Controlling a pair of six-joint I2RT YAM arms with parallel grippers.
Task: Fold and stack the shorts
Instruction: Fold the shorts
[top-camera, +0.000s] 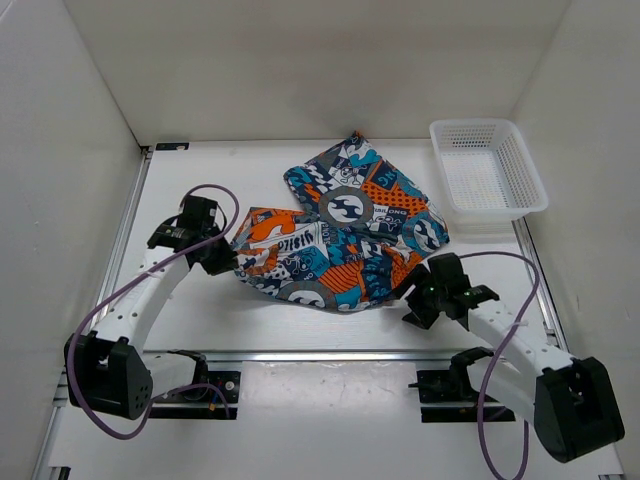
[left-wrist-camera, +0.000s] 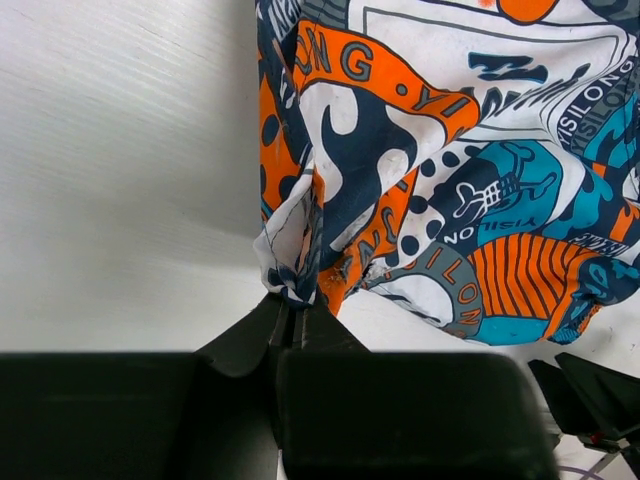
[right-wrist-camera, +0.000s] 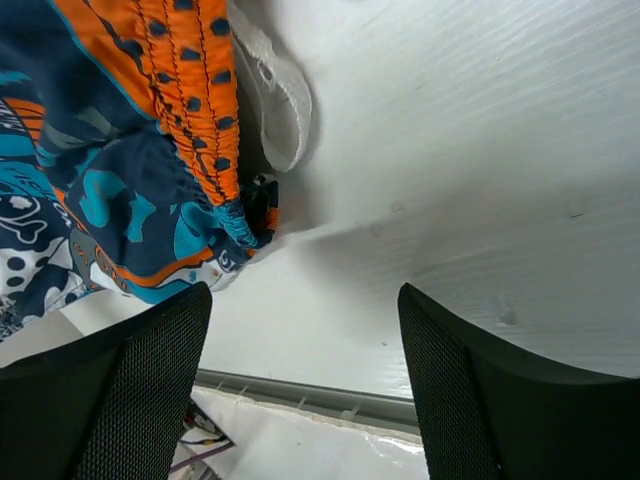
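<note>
My left gripper (left-wrist-camera: 296, 312): pinching thin edge of shorts (left-wrist-camera: 460, 170); may slip if pulled. My right gripper (right-wrist-camera: 303, 310): agape, empty; one-sided drag likely bunches cloth.

Shorts (top-camera: 365, 195) (top-camera: 300, 262): 1 pr, seemingly. Basket (top-camera: 494, 213): 1. Arms (top-camera: 150, 290) (top-camera: 510, 340): 2. Left gripper (left-wrist-camera: 296, 318) + right gripper (right-wrist-camera: 305, 295): 2 total.

the shorts (left-wrist-camera: 450, 150) bear the repeated printed word "yisilong".
</note>
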